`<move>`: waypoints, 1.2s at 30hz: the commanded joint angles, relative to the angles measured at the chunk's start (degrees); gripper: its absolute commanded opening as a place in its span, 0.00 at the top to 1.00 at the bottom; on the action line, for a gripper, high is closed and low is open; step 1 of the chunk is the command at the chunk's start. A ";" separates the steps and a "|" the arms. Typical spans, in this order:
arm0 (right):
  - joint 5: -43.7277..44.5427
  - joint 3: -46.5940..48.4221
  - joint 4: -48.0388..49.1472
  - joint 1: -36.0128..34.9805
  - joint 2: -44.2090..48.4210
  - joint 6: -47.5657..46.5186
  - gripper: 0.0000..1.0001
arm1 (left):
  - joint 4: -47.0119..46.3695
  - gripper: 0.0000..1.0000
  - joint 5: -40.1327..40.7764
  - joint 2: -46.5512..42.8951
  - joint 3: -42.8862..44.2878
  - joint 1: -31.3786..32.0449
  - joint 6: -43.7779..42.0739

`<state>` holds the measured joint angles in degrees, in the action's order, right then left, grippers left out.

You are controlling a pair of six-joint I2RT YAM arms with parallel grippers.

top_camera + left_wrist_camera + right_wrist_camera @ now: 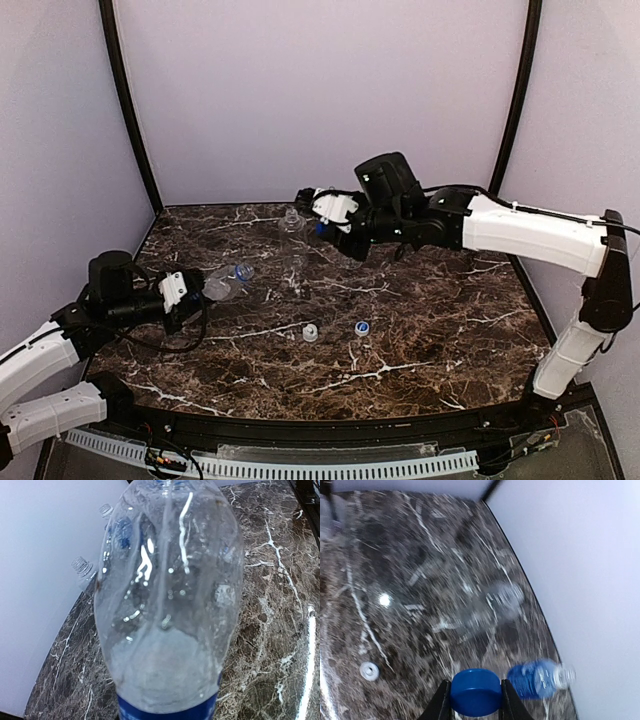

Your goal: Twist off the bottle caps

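Right gripper (475, 701) near far edge, jaws clamped on blue cap (475, 694). Left gripper (193, 291) by left edge, jaws holding blue-labelled bottle (167, 605). White cap (310, 332) and second blue cap (362, 326) lie loose at centre of counter (440, 330).

This looks like a robotics lab, more exactly a small test booth. Two white and black robot arms, the left arm (40, 360) and the right arm (530, 235), are bolted at the near edge of a dark marble-pattern table (440, 320). Plain pale lilac walls (320, 90) close it on three sides, with black poles (130, 110) in the corners. Loose black cables (165, 348) lie by the arm bases, and a white slotted strip (330, 468) runs along the front edge.
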<state>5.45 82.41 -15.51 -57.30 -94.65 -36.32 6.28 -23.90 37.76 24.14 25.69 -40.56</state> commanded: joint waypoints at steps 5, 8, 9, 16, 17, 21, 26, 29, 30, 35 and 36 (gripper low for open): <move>1.98 -9.24 -28.45 19.90 0.97 53.25 1.00 | -8.90 0.78 2.53 -0.77 -2.59 -0.69 10.03; 0.89 -14.79 -27.91 22.03 -0.37 56.06 1.00 | -9.37 0.78 2.70 -0.69 -2.91 -0.73 10.44; 0.00 -15.85 -27.58 22.37 -1.60 56.28 1.00 | -9.45 0.78 2.75 -0.67 -2.98 -0.73 10.47; -2.83 -16.04 -27.50 22.76 -9.34 56.62 1.00 | -9.44 0.78 2.70 -0.61 -2.85 -0.73 10.63; -2.48 -15.87 -27.79 22.76 -9.85 56.62 1.00 | -9.40 0.78 2.80 -0.59 -2.80 -0.78 10.56; -1.19 -15.26 -30.34 22.71 -10.79 56.61 0.66 | -9.47 0.78 2.79 -0.67 -2.85 -0.77 10.18; -0.41 -11.44 -34.32 21.97 -8.75 55.88 0.13 | -10.14 0.78 1.87 -0.63 -2.95 -0.75 10.38; 3.13 -4.22 -36.06 20.16 -5.66 53.02 0.01 | -10.86 0.78 0.53 -0.78 -2.79 -0.76 11.58; 4.86 -1.85 -35.42 18.85 -3.86 50.75 0.01 | -11.03 0.78 0.09 -0.91 -2.79 -0.81 11.96; -8.55 3.45 -16.11 5.05 3.27 27.06 0.03 | -12.94 0.76 -5.02 -1.03 -1.92 -0.82 16.75; -15.60 2.67 -9.97 2.53 4.52 21.52 0.03 | -13.31 0.76 -6.03 -1.02 -1.67 -0.78 17.49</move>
<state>6.52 83.70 -43.05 -45.32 -96.57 5.78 -3.95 -24.49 37.34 21.98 25.23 -27.77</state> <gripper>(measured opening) 0.974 0.238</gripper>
